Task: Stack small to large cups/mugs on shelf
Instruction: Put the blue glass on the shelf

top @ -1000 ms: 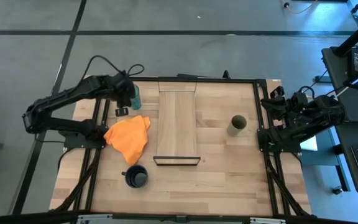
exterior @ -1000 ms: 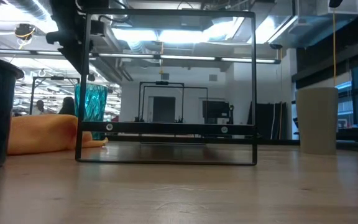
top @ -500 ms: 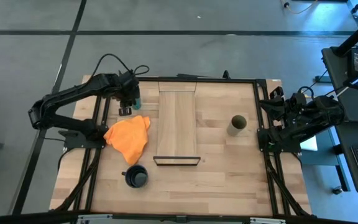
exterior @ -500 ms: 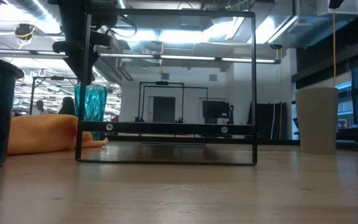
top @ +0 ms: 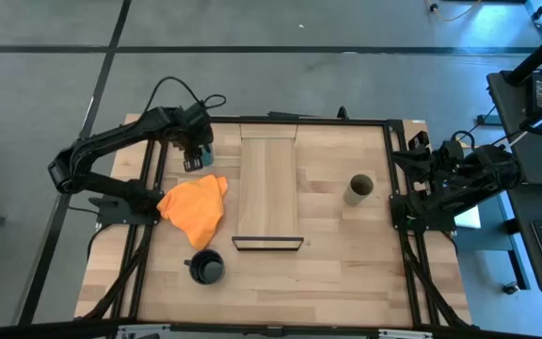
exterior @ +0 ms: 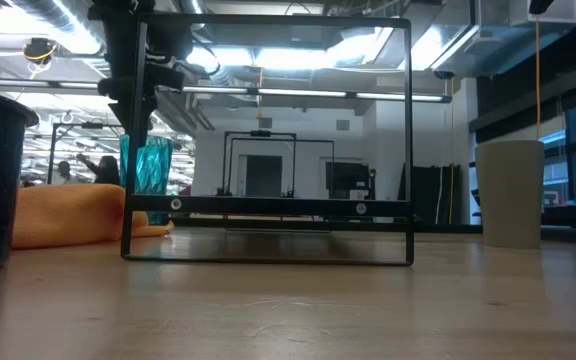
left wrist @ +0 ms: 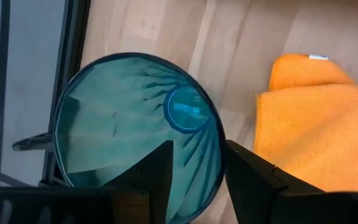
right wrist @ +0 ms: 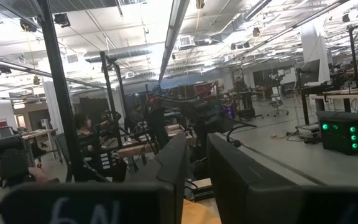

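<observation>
Nearest me on the counter [top: 346,268], the dark navy mug [top: 206,267] is standing upright near the front edge, left of centre, well apart from everything I am working on. Just beyond it, the shelf [top: 269,188] is lying flat along the middle of the counter, its thin dark metal frame [exterior: 268,140] standing at the near end. Left of the shelf, the orange cloth [top: 196,207] is lying crumpled beside it. Right of the shelf, the small olive-brown cup [top: 358,187] is standing upright on its own.

My right gripper [right wrist: 191,163] is waiting above the right edge of the counter, pointing out into the room, its fingers parted with only a narrow gap between them and nothing in it.

Farther back, at the far left corner, I am holding my left gripper [left wrist: 192,168] directly over the teal-green tumbler [left wrist: 138,127], which is standing upright just beyond the cloth. Looking down past my fingers [left wrist: 247,174] into its open mouth, I am keeping them spread apart, one on either side of the near rim, not clamped on it.
</observation>
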Controlling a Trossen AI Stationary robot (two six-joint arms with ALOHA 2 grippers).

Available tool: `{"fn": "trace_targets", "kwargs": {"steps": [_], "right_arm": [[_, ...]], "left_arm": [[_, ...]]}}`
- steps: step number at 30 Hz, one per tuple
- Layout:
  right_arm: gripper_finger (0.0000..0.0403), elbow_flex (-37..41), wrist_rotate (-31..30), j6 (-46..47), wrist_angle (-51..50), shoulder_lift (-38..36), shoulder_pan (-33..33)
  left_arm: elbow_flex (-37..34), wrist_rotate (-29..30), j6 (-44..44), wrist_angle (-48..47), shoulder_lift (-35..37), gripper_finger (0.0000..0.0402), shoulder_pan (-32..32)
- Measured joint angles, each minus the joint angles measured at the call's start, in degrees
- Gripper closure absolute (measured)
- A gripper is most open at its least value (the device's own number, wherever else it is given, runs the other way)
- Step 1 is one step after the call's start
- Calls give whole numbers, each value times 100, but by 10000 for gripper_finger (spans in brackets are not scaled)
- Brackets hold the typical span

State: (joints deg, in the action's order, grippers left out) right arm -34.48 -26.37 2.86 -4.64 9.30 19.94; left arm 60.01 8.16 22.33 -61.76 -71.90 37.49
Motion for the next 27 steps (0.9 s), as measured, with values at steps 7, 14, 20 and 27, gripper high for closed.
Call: {"fn": "trace_targets", "kwargs": {"steps": [7, 14, 20, 27], "right_arm": [[336, 0, 0, 2, 0, 2, -1], [336, 0, 0, 10, 2, 2, 1], [336, 0, -2, 330, 3, 2, 0], [336, 0, -2, 530, 2, 2, -1]], "left_arm": [[0, -321, -123, 10, -15, 319, 7], [-7, -296, -167, 6, -13, 393, -59], [213, -83, -185, -42, 81, 396, -425], [1378, -183, -291, -470, 50, 398, -896]]}}
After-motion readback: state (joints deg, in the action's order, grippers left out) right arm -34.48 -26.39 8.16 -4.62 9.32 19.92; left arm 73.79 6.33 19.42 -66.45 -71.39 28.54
